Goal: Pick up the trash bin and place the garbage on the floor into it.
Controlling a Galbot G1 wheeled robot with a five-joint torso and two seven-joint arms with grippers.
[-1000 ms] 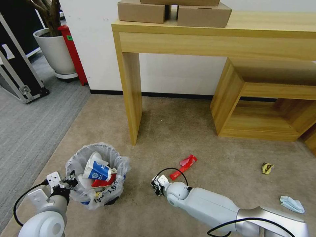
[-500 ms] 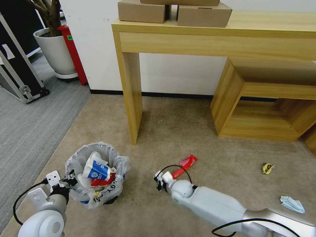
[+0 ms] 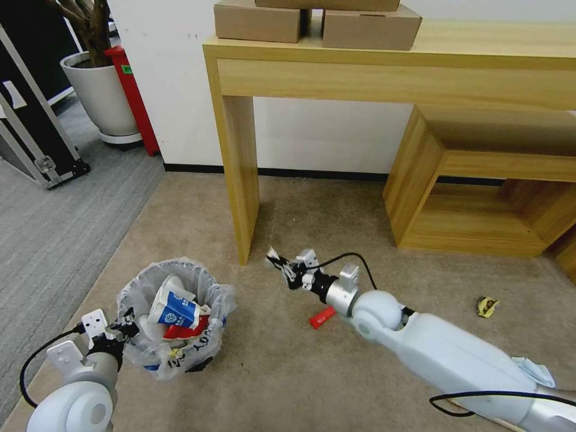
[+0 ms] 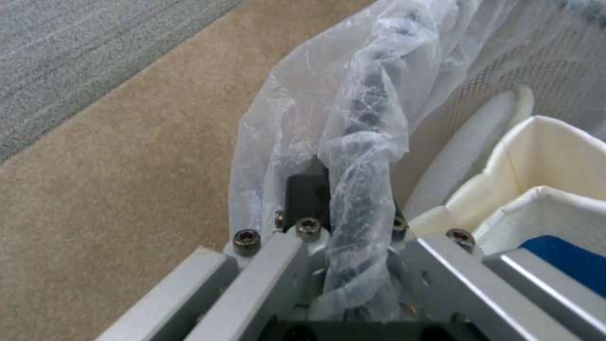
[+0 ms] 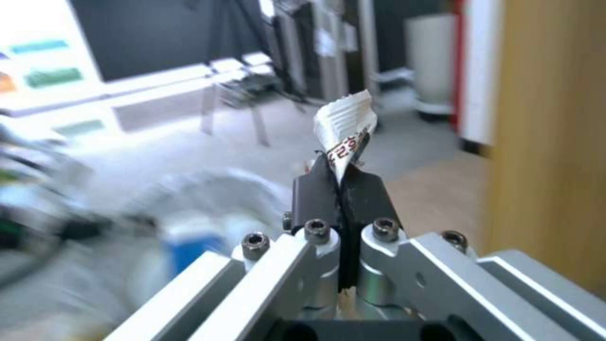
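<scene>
Right gripper (image 3: 282,268): we pinch a white printed wrapper scrap (image 5: 344,131) above the beige carpet floor (image 3: 336,240) | left gripper (image 3: 123,327): clamped on bag-lined round black trash bin (image 3: 174,324) | red wrapper (image 3: 322,317) on floor

Looks like an office to me. You've got a wood table (image 3: 420,60) with boxes (image 3: 372,27) on top, carpet (image 3: 336,228), a potted plant (image 3: 99,90), and a black flight case (image 3: 30,120).
</scene>
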